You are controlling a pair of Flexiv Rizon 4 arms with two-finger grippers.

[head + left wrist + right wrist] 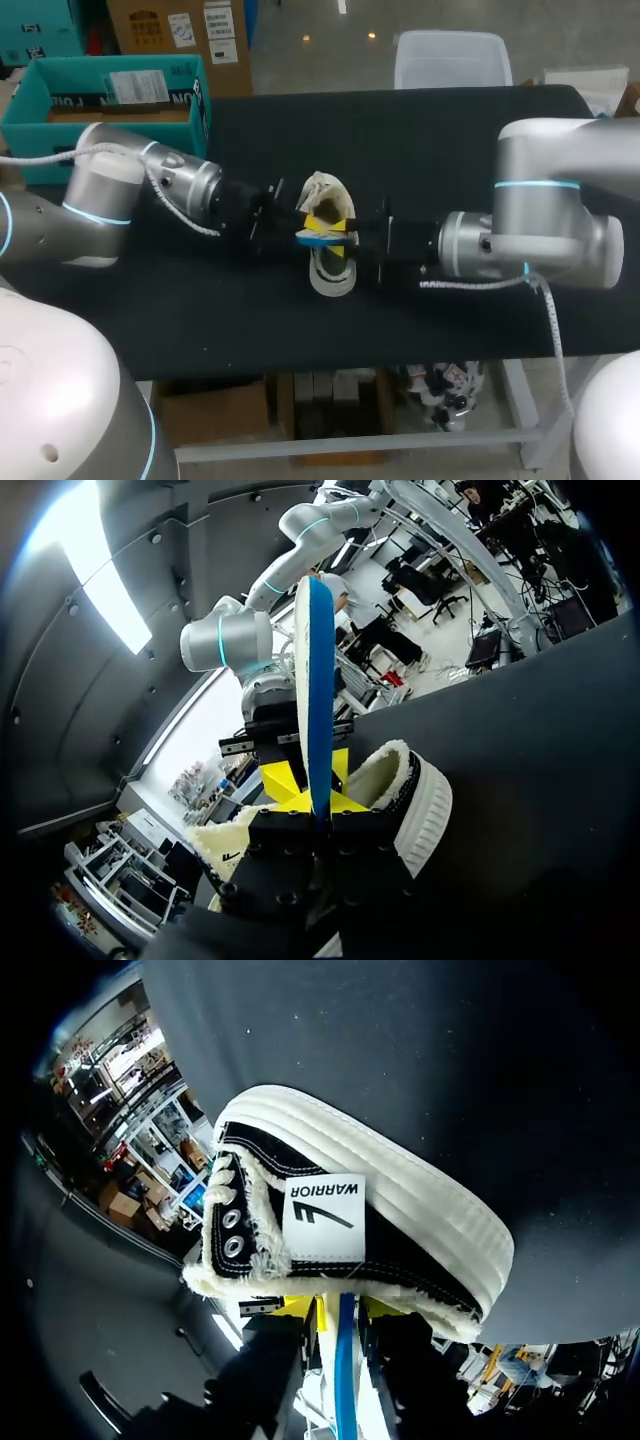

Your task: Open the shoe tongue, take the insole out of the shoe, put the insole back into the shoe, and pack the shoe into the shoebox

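A black-and-white shoe (331, 272) with a fleecy lining lies mid-table, and my two grippers meet just above it. The white insole (321, 229) with a blue underside stands on edge between them. My left gripper (299, 223) is shut on the insole (319, 680), which rises straight up from its fingers, with the shoe (425, 805) just beyond. Opposite it is my right gripper (352, 236), also seen across the shoe as right gripper (288, 780). In its own view the right gripper (341, 1322) stands slightly open with the insole's edge (345, 1370) between its fingers, over the shoe (350, 1230). A teal open box (25, 125) sits far left.
The black table (450, 150) has bare cloth on all sides of the shoe. Both arms cross the middle band of the table from either side.
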